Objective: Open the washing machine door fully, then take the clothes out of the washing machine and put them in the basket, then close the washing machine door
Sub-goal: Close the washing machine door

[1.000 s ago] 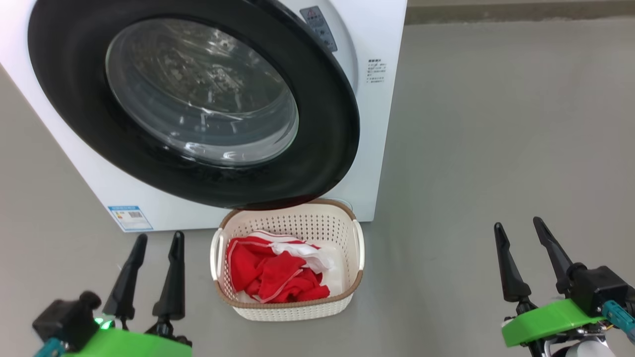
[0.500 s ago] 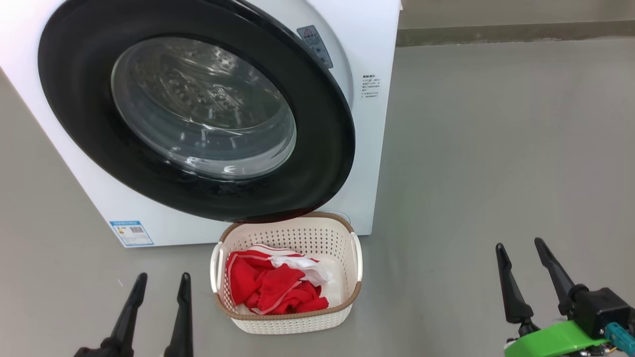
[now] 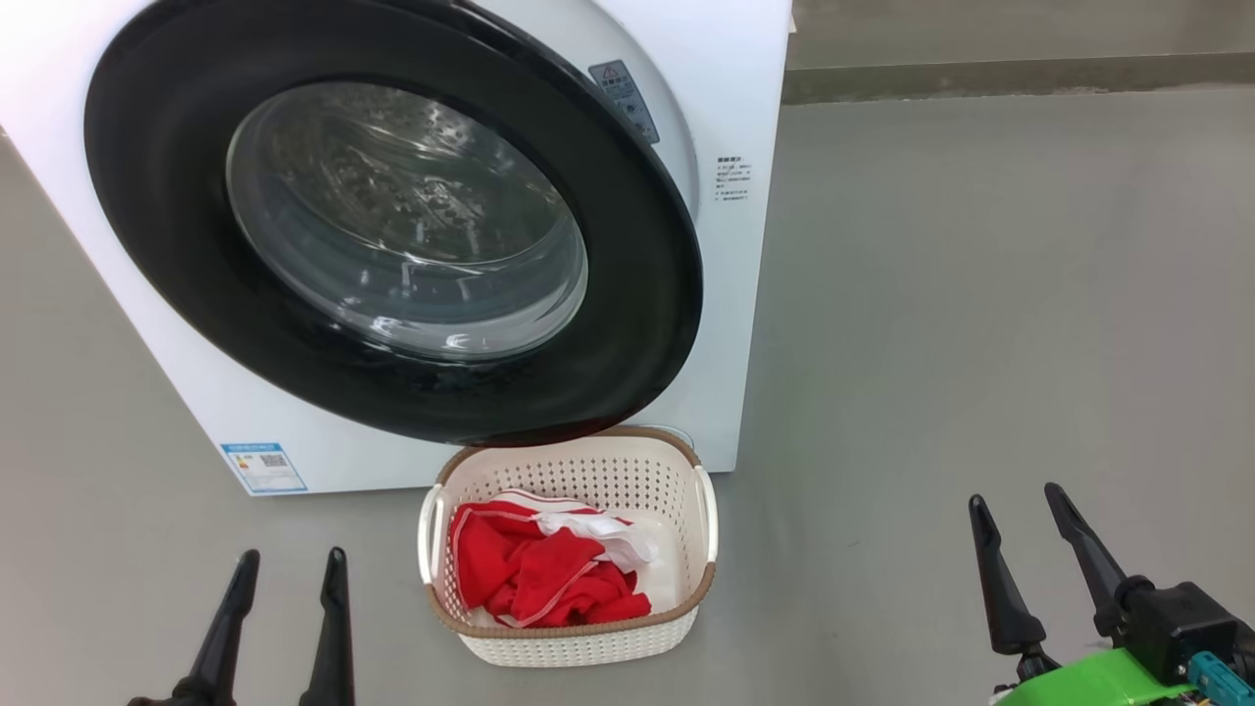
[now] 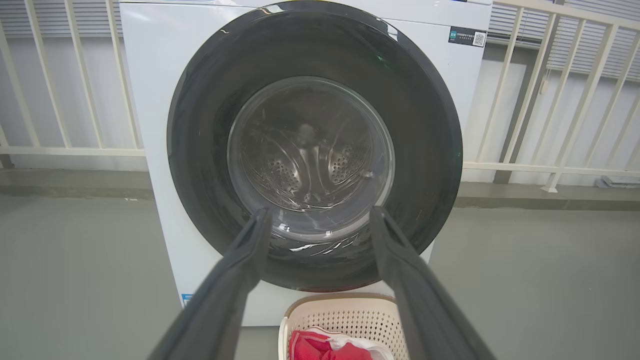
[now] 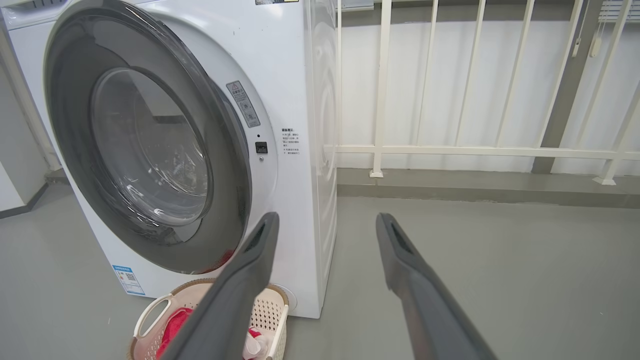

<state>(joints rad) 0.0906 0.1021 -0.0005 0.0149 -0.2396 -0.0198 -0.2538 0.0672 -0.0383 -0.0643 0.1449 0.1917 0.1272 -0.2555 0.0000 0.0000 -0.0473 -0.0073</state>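
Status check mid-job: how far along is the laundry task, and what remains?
Done: the clothes lie in the basket; no red shows through the glass of the washing machine door. In hand: nothing; left gripper and right gripper are open and empty. Left: the door looks ajar in the right wrist view, its latch edge off the washing machine, so push it shut.

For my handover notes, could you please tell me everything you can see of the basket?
The basket is small, rectangular, cream plastic, with perforated walls, a brown woven-look rim and two white side handles. It stands upright on the grey floor close before the washer, partly under the door; whether they touch is unclear. Red clothes with white trim lie inside.
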